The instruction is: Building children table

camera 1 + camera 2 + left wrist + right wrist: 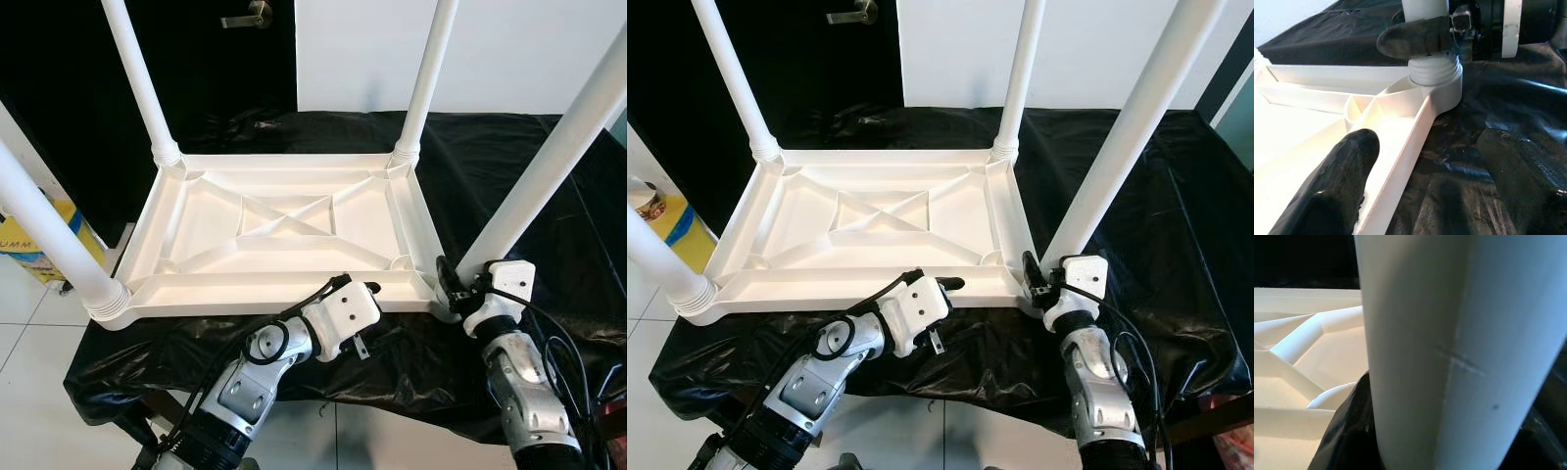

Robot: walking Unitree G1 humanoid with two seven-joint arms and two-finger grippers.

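Observation:
A white plastic children's table point(265, 294) lies upside down on a black-covered surface, with its legs pointing up. My right gripper point(453, 284) is shut on the near right leg point(549, 157) just above its threaded socket point(1435, 73). That leg point(1449, 347) looms large in the right wrist view, with a black finger point(1347, 431) against it. My left gripper point(1425, 186) is open at the near rim of the tabletop, left of that corner. One of its fingers point(1332, 191) rests inside the rim and the other is outside, over the cloth. The other legs point(142, 83) point(426, 78) point(49, 235) stand in their corners.
The black cloth point(568, 196) drapes over the supporting surface and hangs off its near edge. A yellow box point(39, 250) sits on the tiled floor at the left. Behind are a dark door with a handle point(250, 15) and a white wall.

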